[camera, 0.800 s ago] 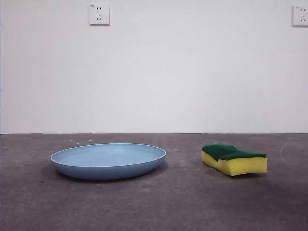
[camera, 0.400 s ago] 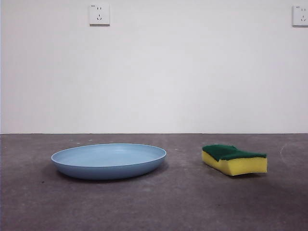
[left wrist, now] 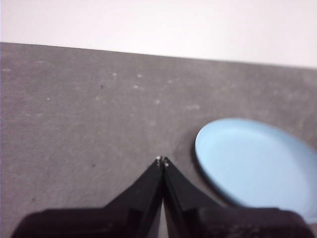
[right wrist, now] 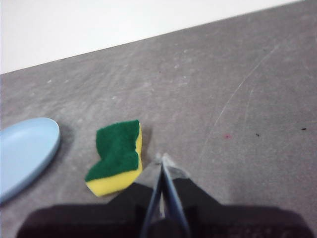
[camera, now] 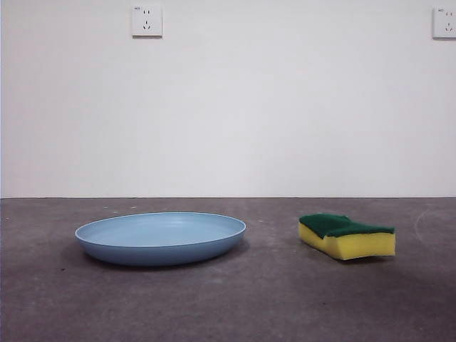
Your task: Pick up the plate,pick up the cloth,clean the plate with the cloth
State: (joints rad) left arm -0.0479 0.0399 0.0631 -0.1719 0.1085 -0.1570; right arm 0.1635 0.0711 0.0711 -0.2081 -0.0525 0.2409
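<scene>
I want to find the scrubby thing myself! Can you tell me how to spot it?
Look along the grey table. Beside the wide light-blue plate, apart from it, lies a small sponge. It is the only blocky thing: yellow foam with a dark green top.

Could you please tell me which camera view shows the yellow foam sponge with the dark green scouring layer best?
The front view: the yellow-and-green foam sponge is sharp and whole, showing both layers side-on. The right wrist view shows its green top from above, slightly blurred. The left wrist view does not show it.

Plate (camera: 160, 239) left on the table (camera: 271, 299), sponge (camera: 347, 236) well apart to its right.
</scene>
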